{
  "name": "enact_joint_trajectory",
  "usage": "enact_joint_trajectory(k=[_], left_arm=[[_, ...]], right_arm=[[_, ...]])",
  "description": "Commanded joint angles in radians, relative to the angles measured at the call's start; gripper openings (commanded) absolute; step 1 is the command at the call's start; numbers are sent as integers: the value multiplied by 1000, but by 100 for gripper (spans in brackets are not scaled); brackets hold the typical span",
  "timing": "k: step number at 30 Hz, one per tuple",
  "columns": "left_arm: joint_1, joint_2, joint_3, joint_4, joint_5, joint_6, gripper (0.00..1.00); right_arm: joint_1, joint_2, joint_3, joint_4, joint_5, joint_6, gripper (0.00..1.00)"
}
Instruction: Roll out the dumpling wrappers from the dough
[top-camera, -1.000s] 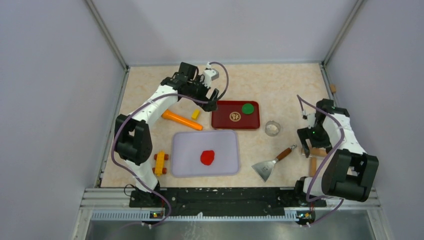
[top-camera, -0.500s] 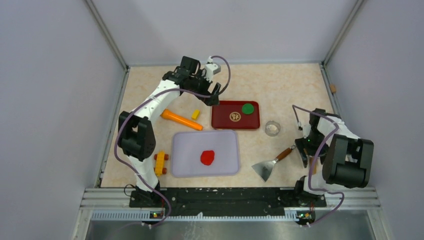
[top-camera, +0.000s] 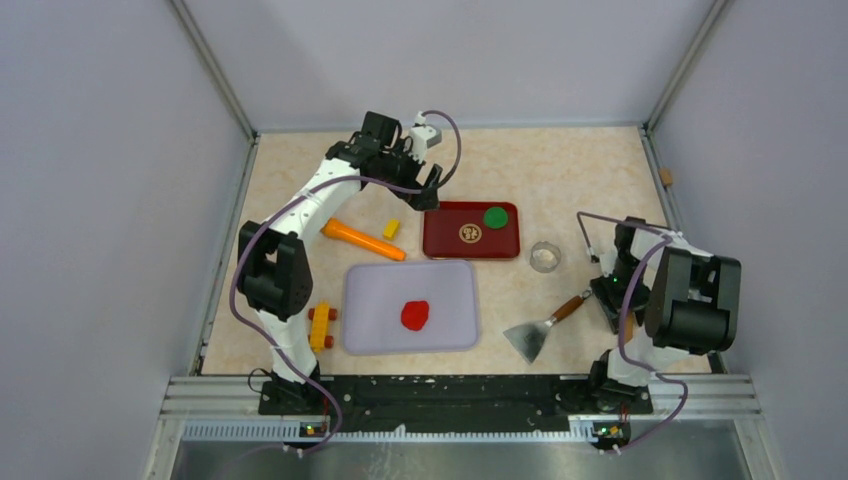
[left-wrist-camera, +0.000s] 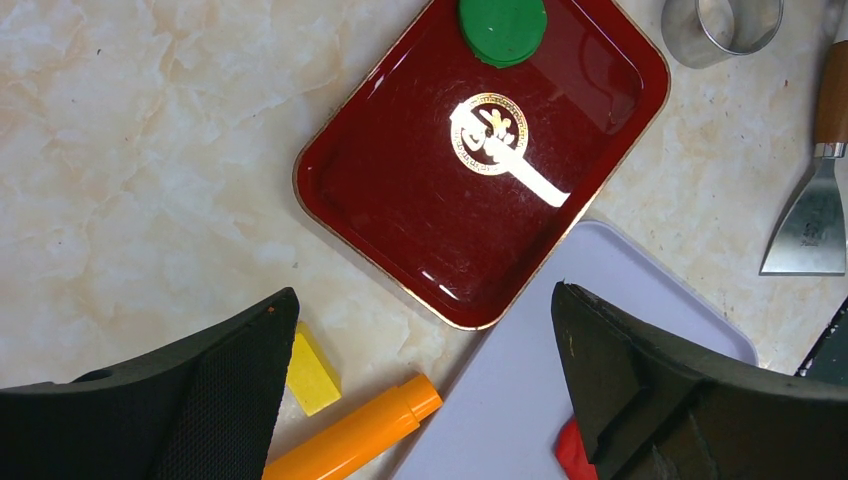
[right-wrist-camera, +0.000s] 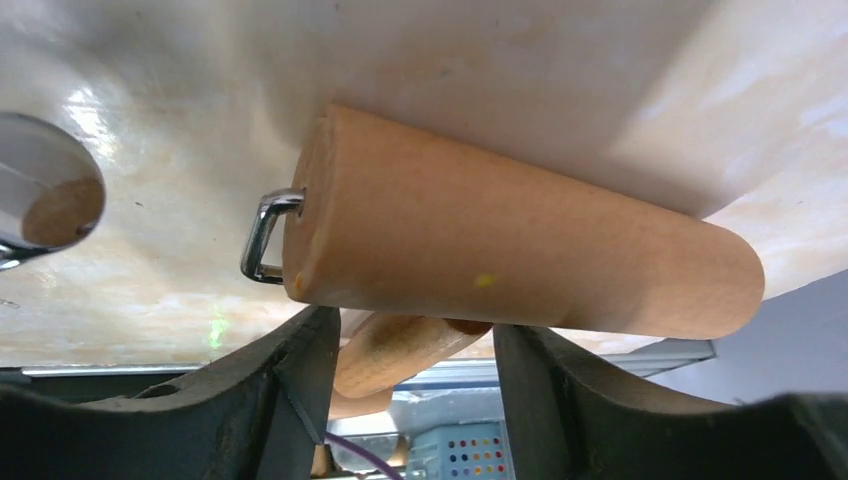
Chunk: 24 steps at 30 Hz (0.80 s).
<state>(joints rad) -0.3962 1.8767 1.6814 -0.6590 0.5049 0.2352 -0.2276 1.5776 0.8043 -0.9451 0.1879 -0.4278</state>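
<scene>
The dough (top-camera: 415, 315) is a small red lump in the middle of the lilac board (top-camera: 380, 300). Its edge shows past my finger in the left wrist view (left-wrist-camera: 566, 452). No red wrapper discs are in view. My left gripper (top-camera: 432, 190) hangs open and empty above the table, left of the dark red tray (top-camera: 450, 243); its jaws (left-wrist-camera: 425, 300) stand wide apart. My right gripper (top-camera: 613, 303) is low at the table's right side. It (right-wrist-camera: 415, 330) is open, with the handle (right-wrist-camera: 400, 345) of the wooden rolling pin (right-wrist-camera: 520, 250) between its fingers.
A green disc (top-camera: 495, 216) lies in the tray's far right corner. A metal ring cutter (top-camera: 545, 256) and a scraper (top-camera: 540, 330) lie right of the board. An orange cylinder (top-camera: 363, 240) and a yellow block (top-camera: 391, 228) lie behind it, and a yellow-and-orange piece (top-camera: 320, 326) lies to its left.
My right gripper has dropped down and in towards the rolling pin at the right edge. My left gripper has drawn back slightly towards the far wall. The dough has not moved.
</scene>
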Motion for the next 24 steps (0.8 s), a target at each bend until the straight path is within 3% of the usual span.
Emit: enact_joint_trajectory(k=[1, 9, 13, 19, 24], left_arm=[[2, 3, 41, 9, -10, -1, 99], [2, -4, 45, 13, -16, -2, 99], [2, -10, 42, 6, -27, 6, 99], [2, -17, 40, 3, -22, -5, 99], [2, -12, 45, 0, -26, -7, 99]], right_arm=[[-12, 37, 63, 202, -3, -80, 57], [-9, 201, 225, 303, -104, -90, 50], [-3, 206, 264, 354, -179, -120, 57], [-1, 126, 151, 548, -170, -82, 71], [-1, 60, 35, 626, -163, -47, 73]])
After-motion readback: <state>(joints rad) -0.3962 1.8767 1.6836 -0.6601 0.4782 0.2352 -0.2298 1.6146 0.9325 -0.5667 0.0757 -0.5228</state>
